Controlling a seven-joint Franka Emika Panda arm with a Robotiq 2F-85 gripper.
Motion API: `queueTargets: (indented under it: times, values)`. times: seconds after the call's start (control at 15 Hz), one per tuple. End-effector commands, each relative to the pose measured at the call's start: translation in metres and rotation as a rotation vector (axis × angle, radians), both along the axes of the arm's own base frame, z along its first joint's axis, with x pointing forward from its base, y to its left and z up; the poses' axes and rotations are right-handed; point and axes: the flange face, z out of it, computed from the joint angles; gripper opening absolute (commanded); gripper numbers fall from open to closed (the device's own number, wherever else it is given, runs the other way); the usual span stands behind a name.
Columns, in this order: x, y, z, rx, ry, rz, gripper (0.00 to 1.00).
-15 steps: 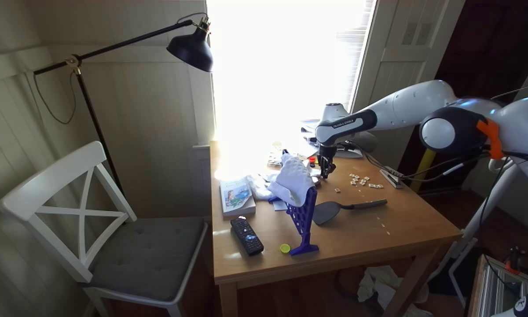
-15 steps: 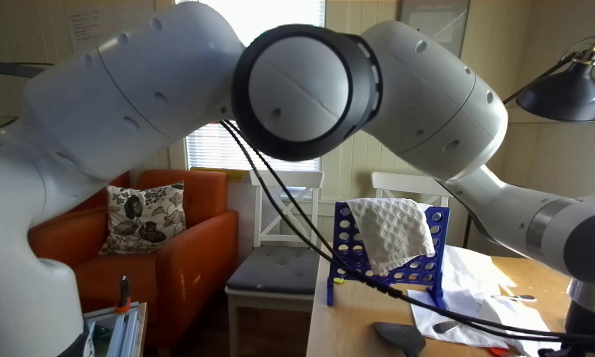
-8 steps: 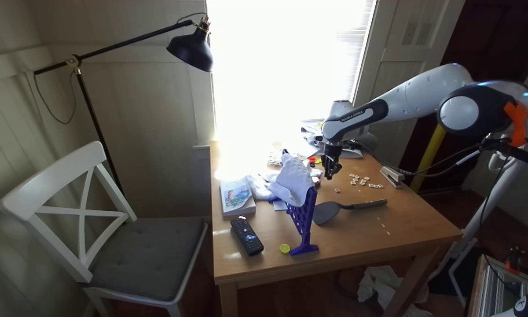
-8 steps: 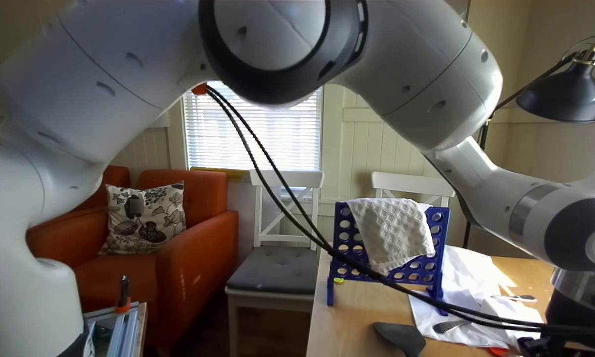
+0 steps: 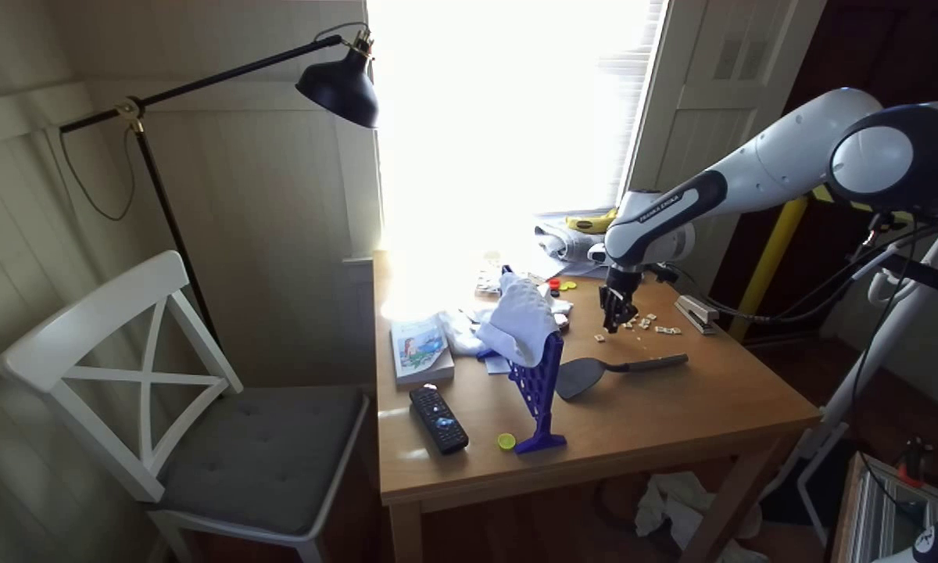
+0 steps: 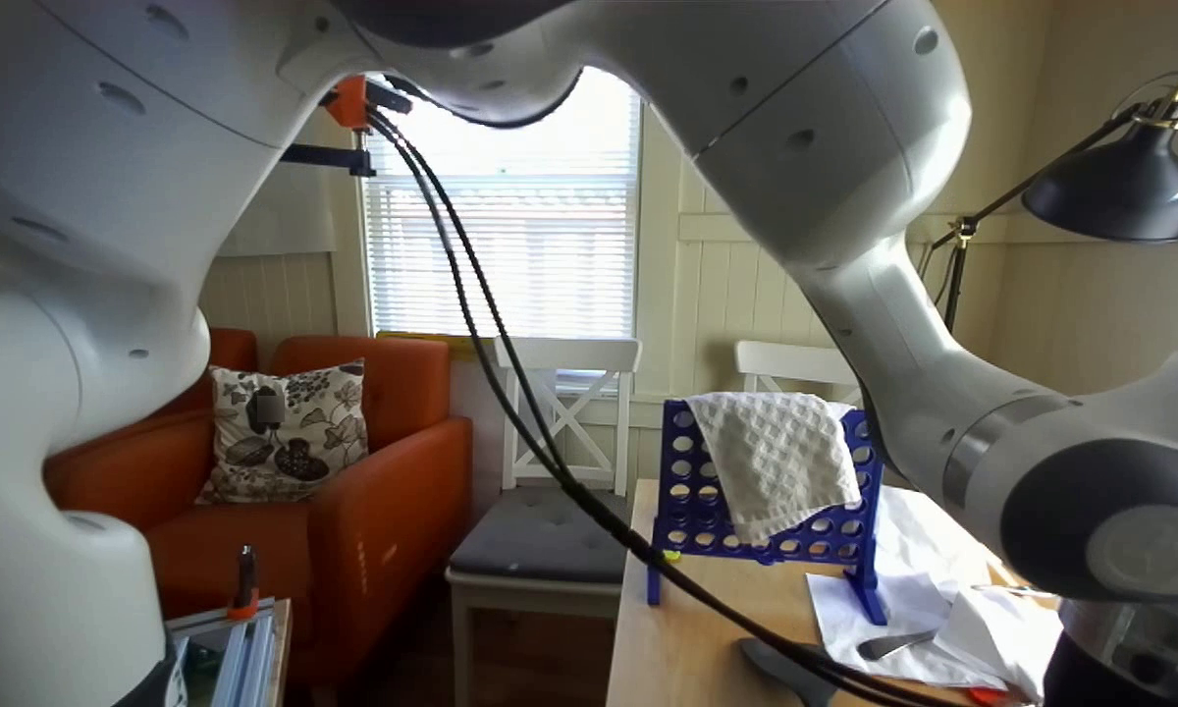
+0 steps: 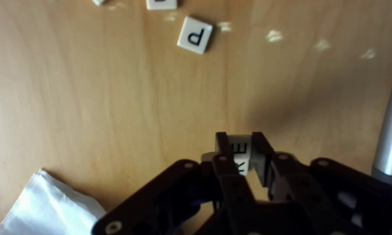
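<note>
My gripper [image 7: 239, 139] pinches the tile marked E [image 7: 240, 145] between its pads [image 7: 222, 143], letter face turned toward the wrist camera, over the window side of the spatula [image 5: 633, 365]. I take the grip on two opposite edges to suit so small and flat a piece. The shadow between my tool and the spatula suggests that I hold it clear of the table [image 5: 672, 418]. The tile marked R [image 7: 241, 165] shows just past E; whether the two touch I cannot tell. The tile marked P [image 7: 195, 35] lies loose on the table, also on the window side of the spatula. Beside the spatula's blade the blue game frame [image 5: 548, 387] stands upright on its feet, which lets it bear the white towel [image 6: 776, 457] draped over its top.
</note>
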Motion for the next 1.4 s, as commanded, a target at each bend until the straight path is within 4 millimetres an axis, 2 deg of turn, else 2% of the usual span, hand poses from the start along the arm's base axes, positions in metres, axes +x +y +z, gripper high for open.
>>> queueTargets:
  times: [0.0, 0.13, 0.27, 0.33, 0.6, 0.67, 0.8, 1.33]
  values:
    - [-0.035, 0.002, 0.007, 0.01, -0.033, 0.004, 0.05]
    - [-0.042, -0.001, 0.01, -0.004, -0.061, -0.007, 0.05]
    - [-0.038, 0.001, 0.014, 0.011, -0.096, -0.049, 0.05]
    - [-0.032, -0.004, 0.005, -0.009, -0.055, -0.032, 0.22]
    - [-0.032, -0.001, 0.01, 0.001, -0.072, -0.046, 0.22]
    - [-0.027, 0.001, 0.009, -0.011, -0.073, -0.03, 0.05]
    - [-0.034, -0.001, 0.01, -0.032, -0.068, -0.006, 0.05]
    - [-0.018, 0.014, 0.008, -0.085, -0.044, 0.091, 0.05]
